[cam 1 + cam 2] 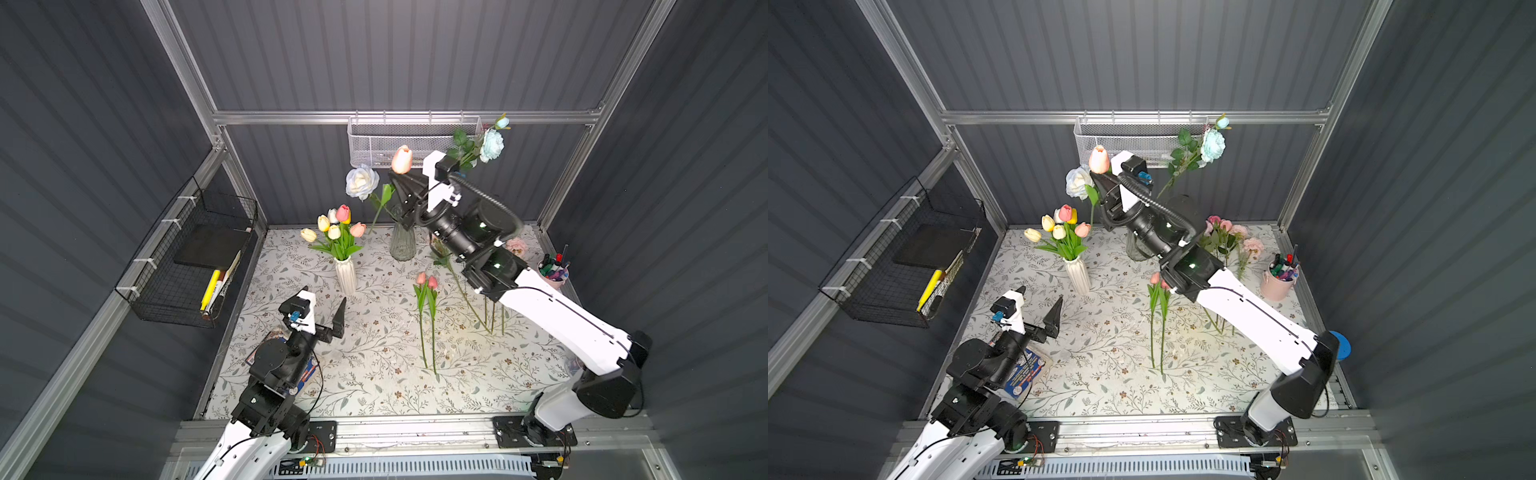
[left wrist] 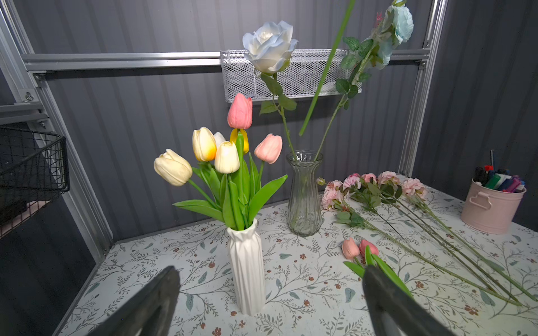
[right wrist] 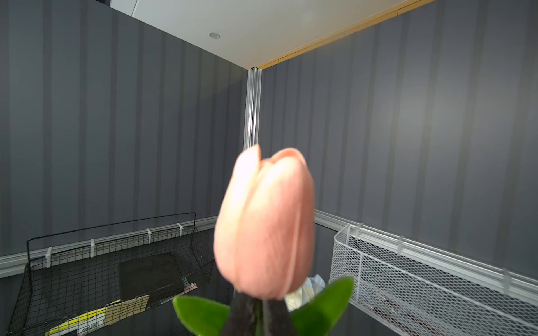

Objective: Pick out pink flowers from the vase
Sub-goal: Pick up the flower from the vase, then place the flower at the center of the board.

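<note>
Dark grey ribbed walls are enclosing a floral-patterned tabletop (image 1: 374,353). A salmon-pink artificial tulip (image 1: 402,160) is being held high above the back of that surface, bloom upward, in both top views. The right gripper (image 3: 257,315) is clenching its green stem just under the bloom, between two leaves, as the right wrist view shows. The stem's lower end is hanging free in the air, above and just beside the mouth of a clear ribbed glass vase (image 2: 304,197). That vase is holding a white rose (image 2: 269,46) and a pale blue rose (image 2: 401,21). Near it, toward the robot's left, a white ribbed ceramic vase (image 2: 247,267) is holding cream and yellow tulips (image 2: 203,144) together with a pair of upright pink tulips (image 2: 240,112). A pair of loose pink tulips (image 1: 427,282) is lying side by side on the tabletop in front of the glass vase. A spray of pale pink ruffled roses (image 2: 378,183) is lying to their right, stems pointing toward the robot. The left gripper (image 1: 1041,294) is hovering well above the left side of the table, jaws spread wide and empty. A pink metal bucket of markers (image 2: 492,209) is standing at the right edge, well apart from the vases.
</note>
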